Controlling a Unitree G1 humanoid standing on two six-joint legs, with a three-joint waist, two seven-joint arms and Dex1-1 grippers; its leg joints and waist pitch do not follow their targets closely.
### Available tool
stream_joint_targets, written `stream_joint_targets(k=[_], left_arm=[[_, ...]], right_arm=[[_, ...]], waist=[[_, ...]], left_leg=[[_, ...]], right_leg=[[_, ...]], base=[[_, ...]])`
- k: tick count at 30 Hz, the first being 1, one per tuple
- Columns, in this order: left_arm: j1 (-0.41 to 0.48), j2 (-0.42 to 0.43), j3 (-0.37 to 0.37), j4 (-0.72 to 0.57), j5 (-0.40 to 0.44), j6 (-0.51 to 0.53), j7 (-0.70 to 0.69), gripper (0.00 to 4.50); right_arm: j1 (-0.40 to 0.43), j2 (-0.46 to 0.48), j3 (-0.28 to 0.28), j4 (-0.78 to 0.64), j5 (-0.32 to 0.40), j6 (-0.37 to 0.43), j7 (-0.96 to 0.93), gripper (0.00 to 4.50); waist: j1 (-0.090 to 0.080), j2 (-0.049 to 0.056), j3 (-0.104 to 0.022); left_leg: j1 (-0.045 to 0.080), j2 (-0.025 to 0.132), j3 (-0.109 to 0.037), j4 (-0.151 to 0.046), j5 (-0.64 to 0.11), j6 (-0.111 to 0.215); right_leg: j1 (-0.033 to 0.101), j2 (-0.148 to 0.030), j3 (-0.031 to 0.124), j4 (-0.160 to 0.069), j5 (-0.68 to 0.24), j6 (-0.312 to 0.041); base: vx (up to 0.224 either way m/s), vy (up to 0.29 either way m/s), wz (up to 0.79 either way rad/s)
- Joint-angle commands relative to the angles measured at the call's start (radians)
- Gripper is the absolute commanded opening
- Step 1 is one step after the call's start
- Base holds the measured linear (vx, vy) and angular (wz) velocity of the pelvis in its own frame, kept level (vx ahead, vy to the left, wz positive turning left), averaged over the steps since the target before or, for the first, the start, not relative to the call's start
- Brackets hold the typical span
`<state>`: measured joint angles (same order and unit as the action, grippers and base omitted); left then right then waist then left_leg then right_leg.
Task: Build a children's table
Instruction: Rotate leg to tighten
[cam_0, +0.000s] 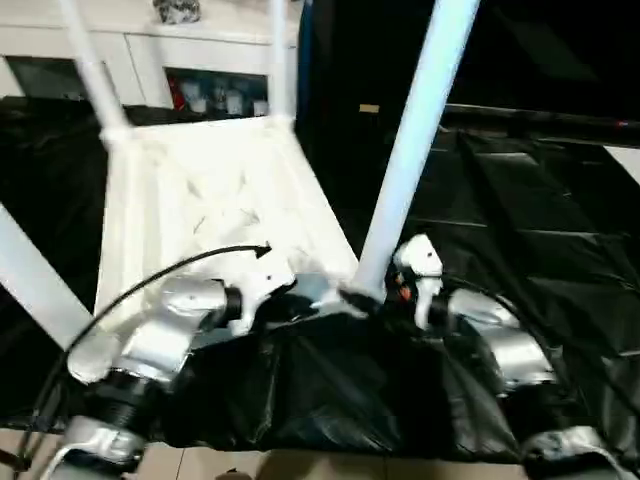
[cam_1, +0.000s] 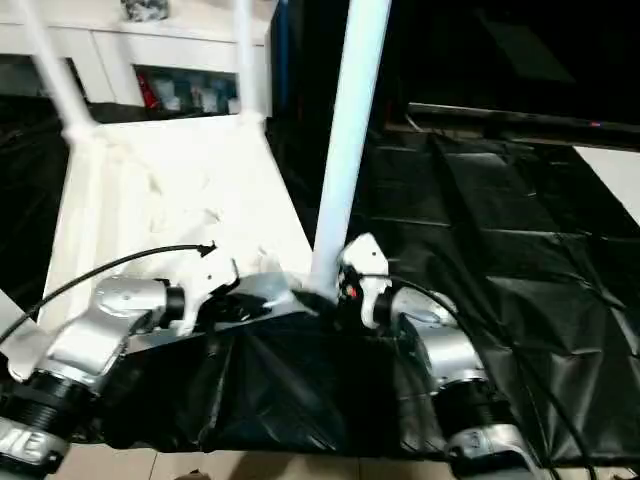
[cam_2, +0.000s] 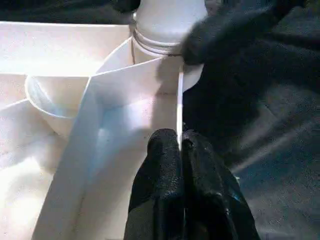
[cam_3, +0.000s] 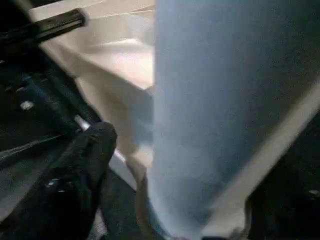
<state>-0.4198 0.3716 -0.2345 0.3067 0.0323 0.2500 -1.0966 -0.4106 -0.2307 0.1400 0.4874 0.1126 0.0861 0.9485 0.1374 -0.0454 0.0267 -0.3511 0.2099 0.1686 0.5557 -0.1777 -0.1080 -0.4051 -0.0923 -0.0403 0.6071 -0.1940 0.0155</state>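
Note:
The children's table lies upside down on the black-draped surface, its white ribbed top (cam_0: 200, 190) facing up. Legs stand in the far left socket (cam_0: 90, 70), the far right socket (cam_0: 282, 60) and the near left corner (cam_0: 30, 270). A fourth leg (cam_0: 410, 140) rises from the near right socket. My left gripper (cam_2: 180, 142) is shut on the top's thin near rim (cam_2: 179, 100), just beside that socket. My right gripper (cam_0: 375, 295) stands open at the base of the near right leg (cam_3: 220, 100), with one black finger (cam_3: 85, 165) clear of the tube.
A white cabinet (cam_0: 150, 50) stands behind the work surface. Wrinkled black cover (cam_0: 540, 230) spreads to the right and hangs over the front edge (cam_0: 330, 400). A black cable (cam_0: 150, 275) arcs over my left forearm. Pale floor (cam_0: 300, 468) shows below.

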Motion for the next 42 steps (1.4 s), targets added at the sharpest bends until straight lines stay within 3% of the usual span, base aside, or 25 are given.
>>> stream_joint_targets(k=[1,3,7,12,16,26,37,42], left_arm=[[-0.015,0.009,0.001,-0.044,-0.061,-0.052,-0.058,0.0],[-0.021,0.069,-0.001,-0.02,-0.066,-0.072,-0.133,0.0],[-0.026,0.096,-0.003,-0.004,-0.071,-0.086,-0.173,0.0],[-0.048,0.122,-0.005,0.029,-0.074,-0.103,-0.213,0.0],[-0.061,0.126,-0.008,0.049,-0.081,-0.118,-0.228,0.0],[-0.067,0.126,-0.012,0.074,-0.081,-0.138,-0.24,0.0],[-0.051,0.119,0.001,0.067,-0.091,-0.136,-0.211,0.0],[-0.041,0.07,0.015,0.063,-0.069,-0.107,-0.091,0.0]], right_arm=[[0.034,-0.028,0.09,-0.006,-0.017,0.016,0.127,4.23],[0.041,-0.094,0.128,-0.045,-0.003,0.008,0.259,4.23],[0.042,-0.114,0.138,-0.066,0.018,0.02,0.311,4.23],[0.045,-0.133,0.161,-0.091,0.03,0.036,0.374,3.68],[0.047,-0.135,0.171,-0.1,0.033,0.042,0.393,3.5],[0.067,-0.14,0.192,-0.126,0.043,0.056,0.415,2.68],[0.091,-0.13,0.194,-0.142,0.053,0.076,0.407,2.1],[0.113,-0.089,0.177,-0.127,0.036,0.083,0.307,2.07]], waist=[[-0.002,0.0,-0.042],[0.005,0.001,-0.042],[0.011,0.001,-0.041],[0.015,-0.002,-0.04],[0.017,-0.003,-0.04],[0.028,-0.004,-0.042],[0.029,-0.007,-0.042],[0.029,-0.004,-0.04]], left_leg=[[0.0,0.011,0.008,-0.063,-0.223,0.046],[0.004,0.014,0.009,-0.062,-0.23,0.055],[0.002,0.016,0.011,-0.061,-0.22,0.052],[0.003,0.015,0.012,-0.06,-0.225,0.041],[0.004,0.016,0.011,-0.061,-0.232,0.031],[0.005,0.015,0.012,-0.058,-0.211,0.03],[0.005,0.016,0.011,-0.057,-0.217,0.026],[0.004,0.016,0.011,-0.06,-0.228,0.021]], right_leg=[[0.046,-0.031,0.027,-0.065,-0.115,-0.193],[0.045,-0.03,0.027,-0.064,-0.111,-0.199],[0.045,-0.031,0.026,-0.059,-0.092,-0.216],[0.046,-0.032,0.026,-0.058,-0.105,-0.218],[0.045,-0.034,0.027,-0.059,-0.128,-0.213],[0.047,-0.032,0.025,-0.053,-0.086,-0.219],[0.046,-0.034,0.026,-0.054,-0.111,-0.209],[0.045,-0.035,0.027,-0.056,-0.128,-0.205]], base=[[0.0,0.0,0.0],[0.0,0.0,0.0],[0.0,0.0,0.0],[0.0,0.0,0.0],[0.0,0.0,0.0],[0.0,0.0,0.0],[0.0,0.0,0.0],[0.0,0.0,0.0]])
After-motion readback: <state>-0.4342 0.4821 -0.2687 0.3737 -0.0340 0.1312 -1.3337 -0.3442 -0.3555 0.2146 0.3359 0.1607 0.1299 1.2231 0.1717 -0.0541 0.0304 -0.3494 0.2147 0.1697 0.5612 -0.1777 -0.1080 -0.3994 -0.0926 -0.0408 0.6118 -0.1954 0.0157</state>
